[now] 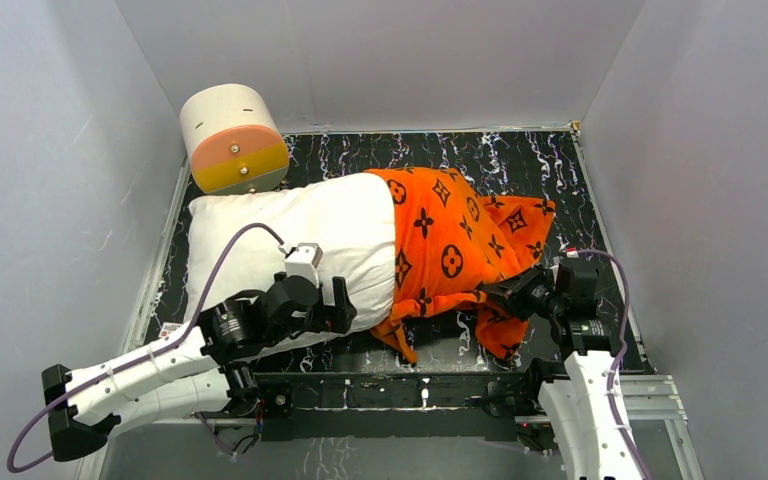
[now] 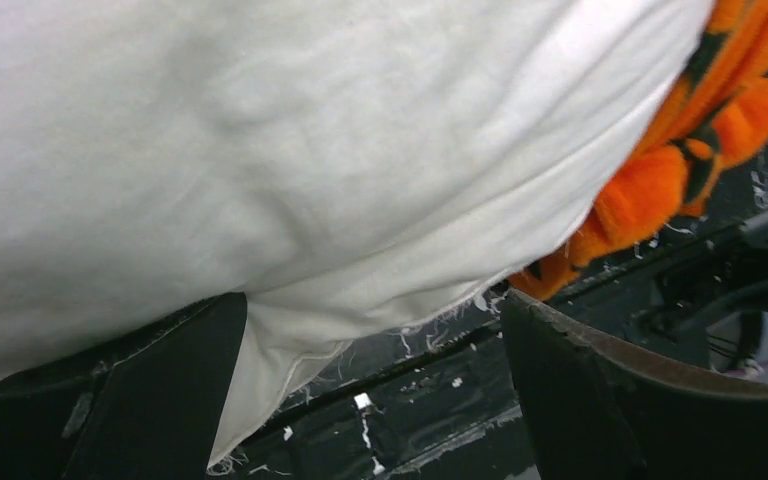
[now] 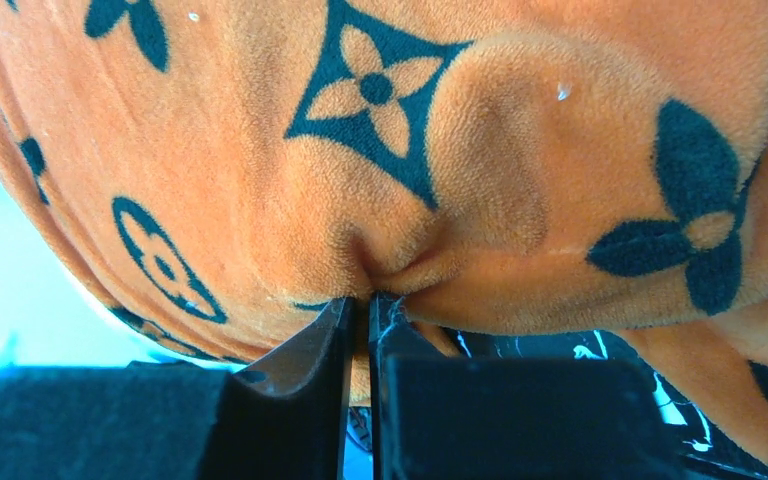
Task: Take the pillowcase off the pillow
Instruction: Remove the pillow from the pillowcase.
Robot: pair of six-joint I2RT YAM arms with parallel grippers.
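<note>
- White walls (image 1: 50, 150) box in a black marbled floor (image 1: 520, 160). A cylinder (image 1: 233, 140) sits far left, just beside the pillow's corner, and we think a sliding pillow could knock it.
- The pillow (image 1: 290, 230) lies across the floor with its left half bare. The right end is inside the cover.
- The left gripper (image 2: 375, 400) is released, with its jaws wide around the pillow's near edge, clamping nothing. Risk: with nothing pinning the pillow, we expect a pull to drag it along instead of stripping it.
- The pillowcase (image 1: 450, 240) is bunched over the pillow's right end, with loose folds trailing on the floor. We think these could snag under the pillow.
- The right gripper (image 3: 360, 330) is clenched on a small pinch of pillowcase fabric. Risk: the bite is thin and the plush is slippery, so a hard tug may pull the fold free.
</note>
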